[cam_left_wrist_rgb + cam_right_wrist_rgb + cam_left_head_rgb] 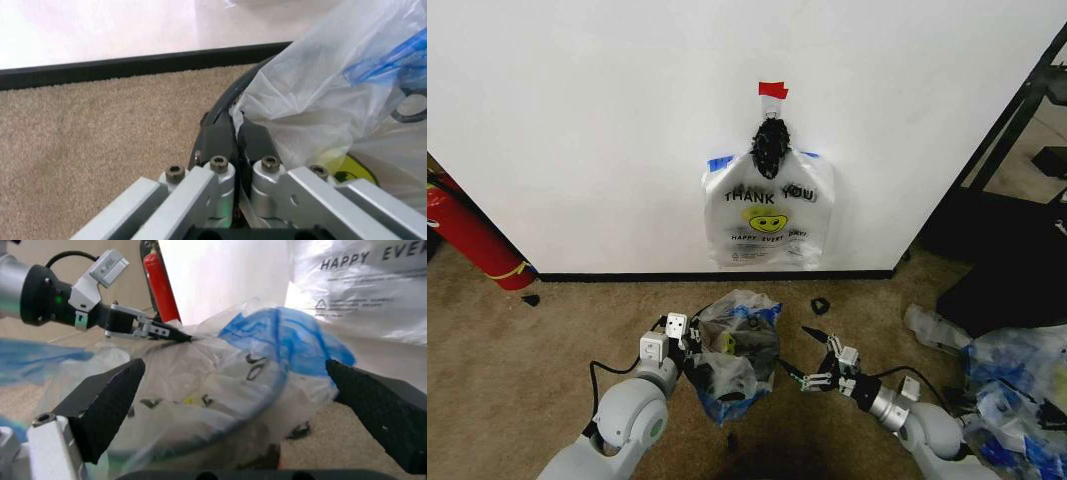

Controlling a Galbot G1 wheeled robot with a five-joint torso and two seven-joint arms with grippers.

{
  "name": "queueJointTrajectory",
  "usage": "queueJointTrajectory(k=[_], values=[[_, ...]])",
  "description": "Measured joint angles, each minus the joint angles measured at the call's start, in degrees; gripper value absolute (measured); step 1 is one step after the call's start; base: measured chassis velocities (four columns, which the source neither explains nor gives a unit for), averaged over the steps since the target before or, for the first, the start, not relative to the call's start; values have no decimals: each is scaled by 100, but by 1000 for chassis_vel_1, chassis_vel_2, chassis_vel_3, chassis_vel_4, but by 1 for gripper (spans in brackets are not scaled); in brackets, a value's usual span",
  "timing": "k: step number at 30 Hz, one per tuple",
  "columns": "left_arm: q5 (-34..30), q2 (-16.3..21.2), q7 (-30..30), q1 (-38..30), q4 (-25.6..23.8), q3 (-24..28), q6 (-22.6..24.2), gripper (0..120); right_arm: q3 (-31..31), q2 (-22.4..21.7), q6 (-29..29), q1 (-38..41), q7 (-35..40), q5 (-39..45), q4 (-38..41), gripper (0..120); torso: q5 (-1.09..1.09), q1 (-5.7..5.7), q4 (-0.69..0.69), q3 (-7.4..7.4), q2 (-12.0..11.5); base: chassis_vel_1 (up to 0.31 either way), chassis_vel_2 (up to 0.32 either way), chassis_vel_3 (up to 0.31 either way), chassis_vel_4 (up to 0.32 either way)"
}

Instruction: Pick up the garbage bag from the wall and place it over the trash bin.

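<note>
Covering most of the trash bin (217, 107), the garbage bag (735, 345) is pinched by the left gripper (235, 141); right gripper (237, 405) spread.

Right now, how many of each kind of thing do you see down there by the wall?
Bag draped over bin: 1
Bag bundle on the wall: 1
Bin: 1
Fire extinguisher: 1
Grippers: 2, left and right
Total: 6

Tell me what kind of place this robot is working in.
Probably a carpeted indoor room set up for tests: tan carpet meets a plain white wall where a bundle of bags hangs under red tape, with a fire extinguisher beside it.
</note>
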Motion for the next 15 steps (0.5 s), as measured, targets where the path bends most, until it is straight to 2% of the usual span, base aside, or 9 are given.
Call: queueJointTrajectory(k=[8,10,14,15], values=[[4,-28,12,-8,14,36,-23,0,-761,-264,-829,94,1285,100,521,100,1,0,0,0,-1,0,0,0,0],[13,-50,13,1,15,50,-27,0,-1107,-349,-1405,169,2347,388,833,100,0,0,0,0,-1,0,0,0,0],[24,-47,13,32,10,57,-33,0,-1493,-363,-2362,344,3946,941,1352,100,-1,0,0,0,-1,0,0,0,0],[24,-47,13,32,10,57,-33,0,-1493,-363,-2362,344,3946,941,1352,100,-1,0,0,0,-1,0,0,0,0]])
